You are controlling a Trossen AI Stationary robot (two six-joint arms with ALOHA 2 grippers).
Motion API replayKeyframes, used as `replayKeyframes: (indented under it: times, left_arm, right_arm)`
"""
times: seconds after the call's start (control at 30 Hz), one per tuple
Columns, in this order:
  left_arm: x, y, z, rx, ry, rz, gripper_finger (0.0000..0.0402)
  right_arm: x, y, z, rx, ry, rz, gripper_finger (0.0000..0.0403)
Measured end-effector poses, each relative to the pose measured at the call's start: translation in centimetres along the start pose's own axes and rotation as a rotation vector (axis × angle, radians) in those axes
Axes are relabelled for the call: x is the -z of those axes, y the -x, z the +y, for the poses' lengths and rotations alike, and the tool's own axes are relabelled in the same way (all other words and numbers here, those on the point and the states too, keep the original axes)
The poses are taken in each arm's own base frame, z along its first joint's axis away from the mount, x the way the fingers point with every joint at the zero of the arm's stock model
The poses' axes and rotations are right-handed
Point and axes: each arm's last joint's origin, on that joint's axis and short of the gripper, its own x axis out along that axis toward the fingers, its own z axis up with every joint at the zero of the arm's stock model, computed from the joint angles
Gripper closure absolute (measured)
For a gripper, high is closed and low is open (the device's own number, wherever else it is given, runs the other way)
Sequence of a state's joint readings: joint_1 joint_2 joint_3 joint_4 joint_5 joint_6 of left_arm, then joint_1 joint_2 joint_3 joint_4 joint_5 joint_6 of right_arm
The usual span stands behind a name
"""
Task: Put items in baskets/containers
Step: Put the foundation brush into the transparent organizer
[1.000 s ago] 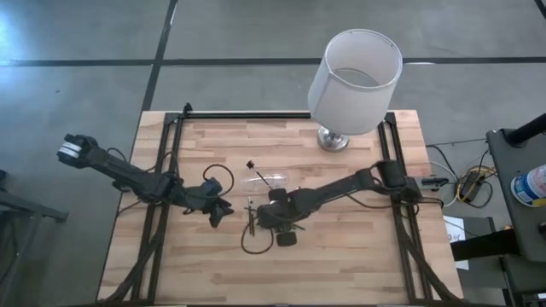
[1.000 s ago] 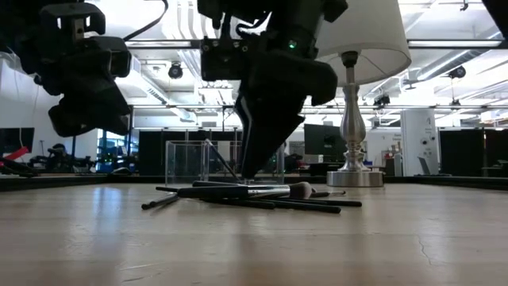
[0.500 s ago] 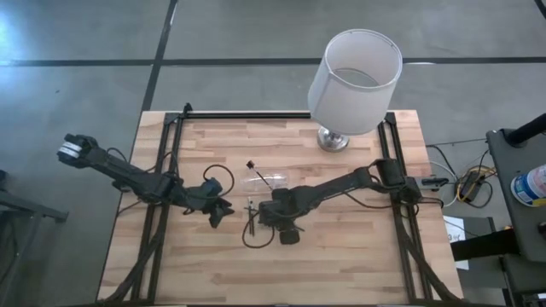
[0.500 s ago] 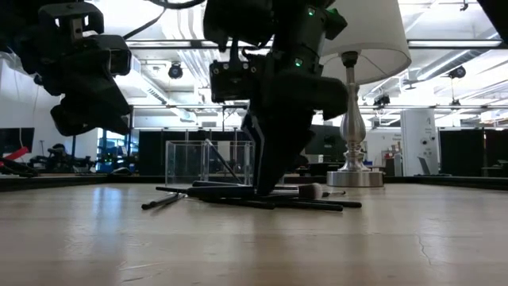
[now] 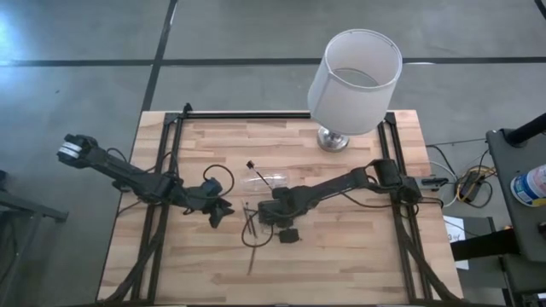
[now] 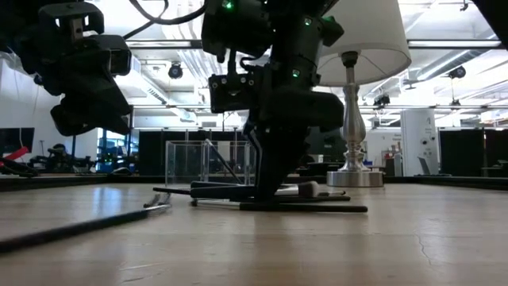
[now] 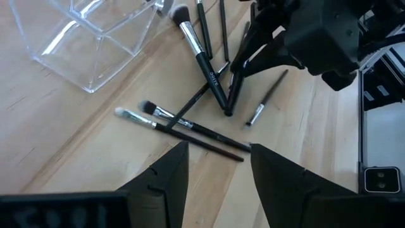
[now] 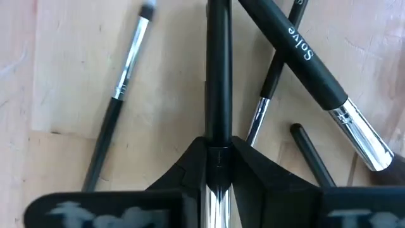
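— where are the brushes [image 7: 202,60] right now?

— scattered in a loose, crossing pile on the wooden table [image 5: 341,256], near its middle, just beside the clear tray [image 7: 95,44]. one thin brush [image 6: 79,226] lies apart from the pile, nearer the low camera. in the low view a stick seems to lean inside the clear tray, though i can't be sure.

— and the claw at work?

— the right gripper [image 8: 218,158] is down on the pile, fingers pinched together on a dark brush handle [image 8: 218,69] that runs straight out from between them. other brushes cross beside it, one with "solve" printed on its handle.

— how does that arm sit?

— it reaches in from the right edge of the table toward the middle, and its fingers point down, tips at the tabletop in the low view.

— the other one?

— the left gripper [image 7: 215,171] hangs above the table to the left of the pile, fingers parted and holding nothing, aimed at the brushes.

— anything else on the table?

— a white-shaded lamp [image 5: 354,72] at the far edge, well apart from the pile.
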State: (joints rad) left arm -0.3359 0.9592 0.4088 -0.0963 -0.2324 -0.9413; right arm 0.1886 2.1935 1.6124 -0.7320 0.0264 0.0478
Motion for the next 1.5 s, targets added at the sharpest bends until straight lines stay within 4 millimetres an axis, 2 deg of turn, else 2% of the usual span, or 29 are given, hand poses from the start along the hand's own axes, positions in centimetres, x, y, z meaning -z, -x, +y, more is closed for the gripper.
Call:
replayKeyframes:
  times: [0.1,0.23,0.33,0.57,0.7,0.87,1.07,1.2,1.5]
  left_arm:
    - [-0.1,0.0,-0.1,0.013,0.005,-0.015,0.0239]
    - [-0.5,0.0,-0.6,0.062,0.018,-0.051,0.0239]
    - [-0.8,0.2,-1.1,0.115,0.028,-0.072,0.0239]
    - [-2.0,0.4,-2.2,0.345,0.043,-0.048,0.0239]
    - [-2.9,0.3,-1.8,0.381,0.142,-0.015,0.0239]
    - [-4.3,-0.1,-0.8,0.439,0.355,0.079,0.0239]
    - [-6.7,0.2,-0.4,0.569,0.438,-0.014,0.0239]
    - [-7.6,0.1,-0.1,0.624,0.469,-0.001,0.0239]
    - [-8.0,-0.5,-0.6,0.725,0.381,0.046,0.0239]
  right_arm:
    - [0.0,1.4,-0.1,0.016,0.019,-0.002,0.0359]
    - [-0.6,4.5,-0.2,0.048,0.087,-0.043,0.0359]
    - [-0.8,5.7,-0.2,0.060,0.153,-0.038,0.0359]
    - [-1.8,8.8,0.6,0.229,0.490,-0.023,0.0349]
    - [-2.1,10.1,1.6,0.355,0.659,0.014,0.0353]
    - [-3.0,12.1,3.1,0.497,0.787,-0.009,0.0359]
    - [-4.2,14.6,4.4,0.616,0.831,-0.087,0.0359]
    - [-4.8,15.8,5.2,0.675,0.848,-0.135,0.0359]
    - [-5.1,16.1,5.7,0.723,0.868,-0.154,0.0359]
